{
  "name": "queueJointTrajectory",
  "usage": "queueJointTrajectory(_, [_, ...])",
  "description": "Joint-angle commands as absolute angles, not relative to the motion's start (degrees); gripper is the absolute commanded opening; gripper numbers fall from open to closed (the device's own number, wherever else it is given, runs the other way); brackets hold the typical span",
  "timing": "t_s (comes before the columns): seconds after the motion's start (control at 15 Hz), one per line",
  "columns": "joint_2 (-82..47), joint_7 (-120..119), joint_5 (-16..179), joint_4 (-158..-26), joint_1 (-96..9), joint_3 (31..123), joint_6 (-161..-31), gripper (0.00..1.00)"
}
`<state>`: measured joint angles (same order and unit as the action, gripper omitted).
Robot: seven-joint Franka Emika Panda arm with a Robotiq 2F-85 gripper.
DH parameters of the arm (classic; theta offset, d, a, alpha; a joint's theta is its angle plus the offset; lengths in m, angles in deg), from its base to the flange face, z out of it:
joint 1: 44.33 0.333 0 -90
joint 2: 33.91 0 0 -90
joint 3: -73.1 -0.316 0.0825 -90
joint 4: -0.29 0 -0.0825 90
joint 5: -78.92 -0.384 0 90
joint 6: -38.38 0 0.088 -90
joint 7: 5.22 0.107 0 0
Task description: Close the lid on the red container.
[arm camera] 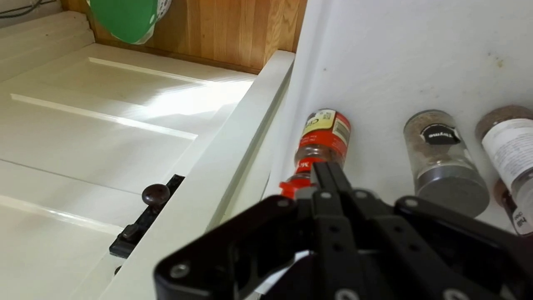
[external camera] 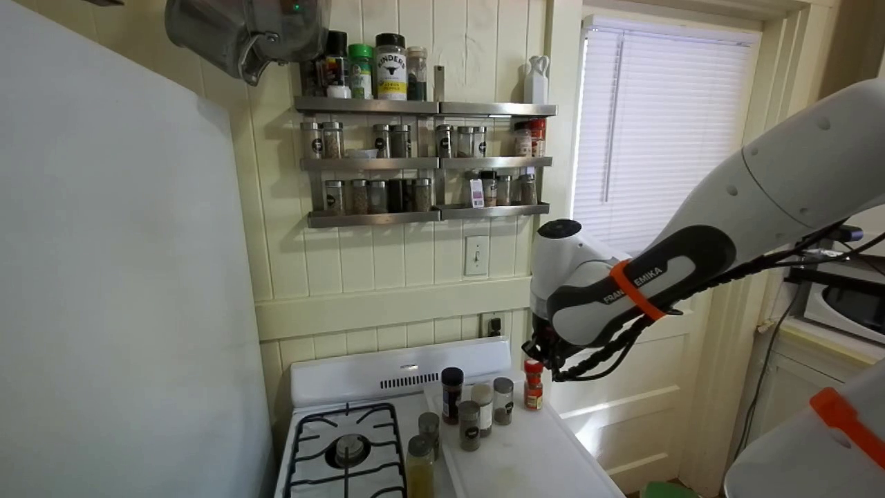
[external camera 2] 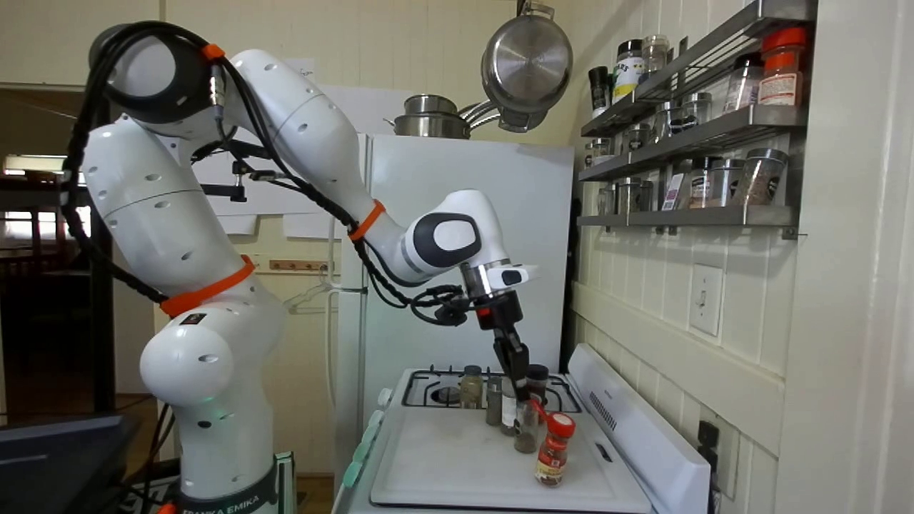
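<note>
The red container point(external camera 2: 551, 457) is seen upright on the white counter point(external camera 2: 443, 457) in both exterior views, near the edge on the side of the door point(arm camera: 62, 146); its cap point(external camera 2: 561, 426) is red, and its red lid point(external camera 2: 537, 409) is raised, slanted up from the cap towards the gripper point(arm camera: 328, 167); the gripper is angled downward near the lid, with its two fingers point(arm camera: 320, 177) set side by side in a narrow stance; whether the lid is touched by them cannot be told. In the wrist view the cap is partly covered by the fingers, while the red and yellow label point(arm camera: 327, 129) is exposed; beside the container a clear bottle point(arm camera: 433, 150) with a grey cap is placed, marked "Thyme" in black; next to that a white-labelled bottle point(arm camera: 514, 146) is only partly shown. In an exterior view a dark-capped bottle point(external camera: 452, 398) and a grey-capped bottle point(external camera: 469, 429) are grouped on the same counter; a yellowish bottle point(external camera: 420, 477) is placed nearer the burner grate point(external camera: 346, 472). On the wall, tiers of steel shelves point(external camera: 370, 164) are mounted, lined with jars and bottles; a white refrigerator point(external camera 2: 428, 214) is topped with steel pots point(external camera 2: 430, 127), and a steel pan point(external camera 2: 528, 68) is hung above; in the wrist view a rounded green object point(arm camera: 123, 18) is seen over wooden flooring point(arm camera: 245, 33).
</note>
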<state>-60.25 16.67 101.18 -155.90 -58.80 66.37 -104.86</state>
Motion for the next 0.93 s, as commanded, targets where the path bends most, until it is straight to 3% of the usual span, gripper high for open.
queueJointTrajectory(0.0, [-59.57,17.97,102.67,-155.83,-58.77,65.51,-106.16,0.01])
queueJointTrajectory(0.87, [-59.07,18.15,103.47,-155.43,-58.94,64.93,-106.64,0.00])
